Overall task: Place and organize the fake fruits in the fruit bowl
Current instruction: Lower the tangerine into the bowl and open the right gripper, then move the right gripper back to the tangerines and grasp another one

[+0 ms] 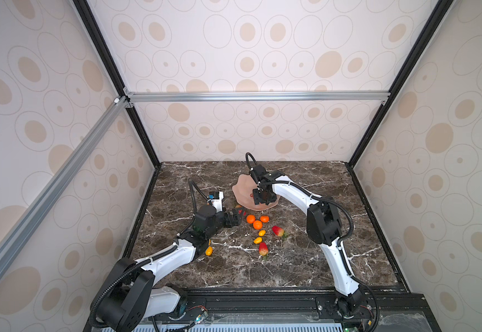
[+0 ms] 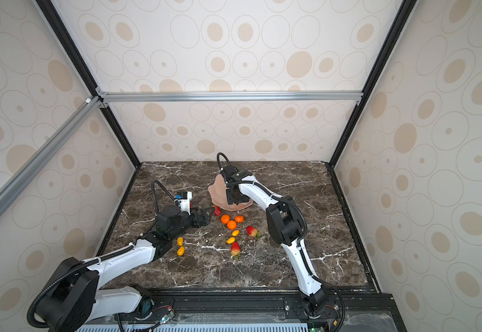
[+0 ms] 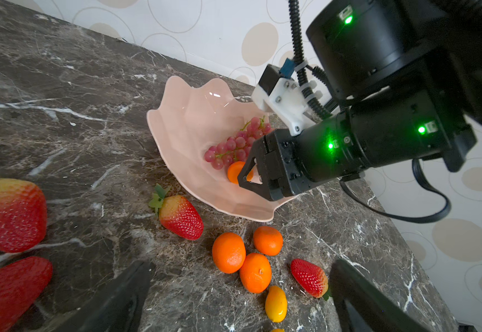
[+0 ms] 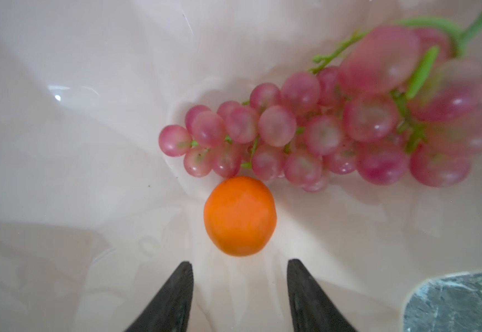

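Observation:
The pink scalloped fruit bowl (image 1: 241, 186) (image 3: 182, 123) stands at the back middle of the table. Inside it lie a grape bunch (image 4: 320, 129) (image 3: 234, 146) and one tangerine (image 4: 239, 215). My right gripper (image 4: 239, 263) (image 1: 262, 198) hangs open over the bowl, and the tangerine lies free just beyond its fingertips. Three tangerines (image 1: 257, 224) (image 3: 255, 273), several strawberries (image 1: 277, 230) (image 3: 180, 217) and small oval yellow fruits (image 1: 262, 232) (image 3: 276, 304) lie on the table in front of the bowl. My left gripper (image 3: 242, 261) (image 1: 235, 217) stands wide open and holds nothing, left of the tangerines and well above the table.
Two more yellow ovals (image 2: 180, 241) lie beside the left forearm. A strawberry (image 1: 263, 249) lies nearer the front. The dark marble table (image 1: 291, 267) is walled on three sides. The right arm (image 1: 323, 221) arches in from the front right.

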Motion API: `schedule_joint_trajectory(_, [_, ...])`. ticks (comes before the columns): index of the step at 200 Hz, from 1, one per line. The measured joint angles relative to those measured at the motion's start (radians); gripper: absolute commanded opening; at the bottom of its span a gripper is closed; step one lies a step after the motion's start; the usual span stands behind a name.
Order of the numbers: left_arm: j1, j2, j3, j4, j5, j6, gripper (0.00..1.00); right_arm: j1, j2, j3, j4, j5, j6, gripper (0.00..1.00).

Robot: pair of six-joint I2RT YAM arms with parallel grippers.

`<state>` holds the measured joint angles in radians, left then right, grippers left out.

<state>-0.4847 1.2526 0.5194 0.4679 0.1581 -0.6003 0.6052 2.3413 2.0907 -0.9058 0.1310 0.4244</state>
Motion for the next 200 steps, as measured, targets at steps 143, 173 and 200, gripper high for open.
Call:
schedule_joint_trajectory(143, [-0.138, -0.313, -0.118, -0.266, -0.119, 0.011, 0.98, 0.153, -0.447, -0.515, 0.203, -0.044, -0.012, 0.53])
schedule_joint_trajectory(173, [-0.171, -0.333, -0.201, -0.235, -0.099, -0.014, 0.98, 0.186, -0.446, -0.583, 0.211, -0.063, -0.007, 0.53])
schedule_joint_trajectory(200, [-0.186, -0.328, -0.219, -0.203, -0.094, -0.023, 0.98, 0.186, -0.439, -0.597, 0.219, -0.068, 0.004, 0.53])
